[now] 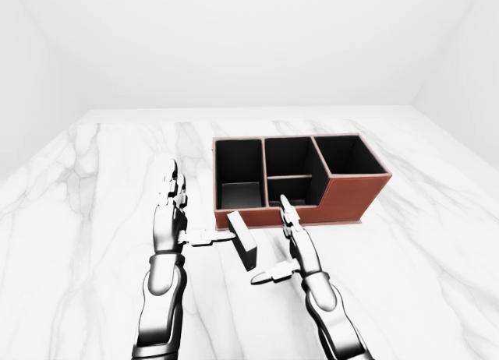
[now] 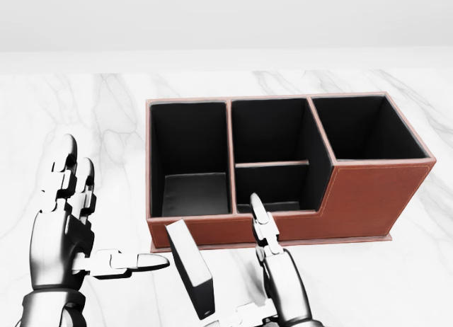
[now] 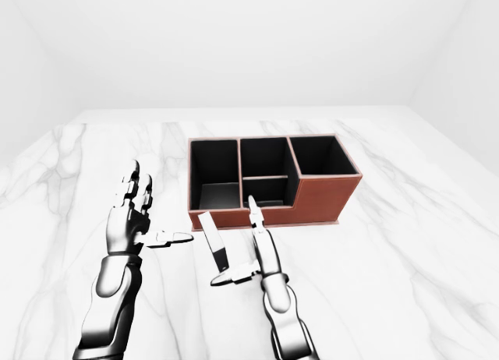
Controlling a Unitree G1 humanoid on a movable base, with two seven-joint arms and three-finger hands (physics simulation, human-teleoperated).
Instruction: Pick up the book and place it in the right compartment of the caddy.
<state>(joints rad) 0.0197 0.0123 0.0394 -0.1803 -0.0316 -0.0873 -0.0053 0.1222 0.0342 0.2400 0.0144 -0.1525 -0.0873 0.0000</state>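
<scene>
**Pre-grasp inspection: book standing free, both hands open**

The slim black hardcover book point(image 2: 190, 269) is found standing on edge on the white marble tabletop point(image 1: 93, 188), just beside the near wall of the reddish-brown leather caddy with black-lined compartments point(image 2: 368, 192), below its left compartment in the head view. It is not yet held.

The step in hand is judged to be the moving of the open right hand toward the book. A sound grasp would be obtained by bringing the right hand point(image 2: 279, 274) flat against the book's right face while the thumb or the opposite hand is set against the left face, so that the narrow, upright book is pinched rather than pushed over. Contact should be made on both sides together, since a one-sided touch is likely to topple it. The book would then have to be lifted clear of the caddy's taller right wall and lowered into the right compartment point(image 2: 364, 129), which is seen to be empty.

The right hand is spread wide, fingers extended upward and thumb out toward the book; nothing is gripped. The thumb tip is not touching the book's lower edge, as a small gap is seen in the eye views. The left hand point(image 2: 64, 221) is likewise fully spread, its thumb pointing at the book with a small gap visible, and holds nothing.
</scene>
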